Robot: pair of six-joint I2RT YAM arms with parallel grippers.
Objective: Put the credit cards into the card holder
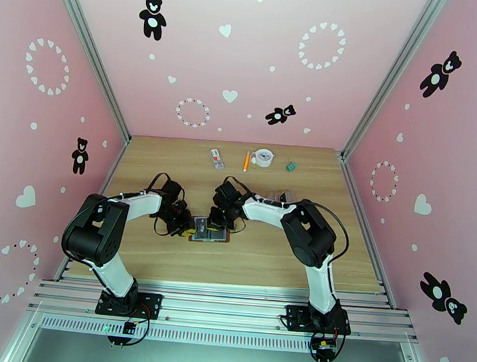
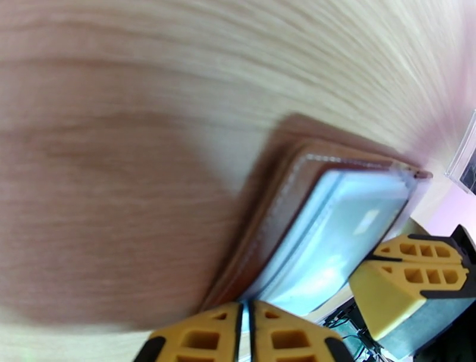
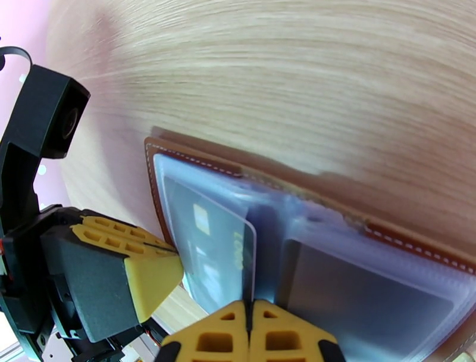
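Observation:
The brown card holder (image 1: 209, 230) lies open on the wooden table between both arms, its grey-blue pockets facing up (image 3: 369, 297). A grey credit card (image 3: 208, 247) with a chip sits partly in a left-hand pocket. My right gripper (image 3: 249, 333) is shut on that card's near edge. My left gripper (image 2: 247, 333) is shut on the pale pocket leaf at the holder's (image 2: 285, 196) near edge. In the right wrist view the left gripper's yellow fingertips (image 3: 149, 274) touch the holder's left edge. In the left wrist view the right gripper's fingers (image 2: 404, 280) show beside the holder.
Along the table's back edge lie a small white-and-red packet (image 1: 217, 158), an orange pen (image 1: 246, 160), a round white object (image 1: 264, 157) and a small green item (image 1: 291, 165). Pink walls close in the left, right and back sides.

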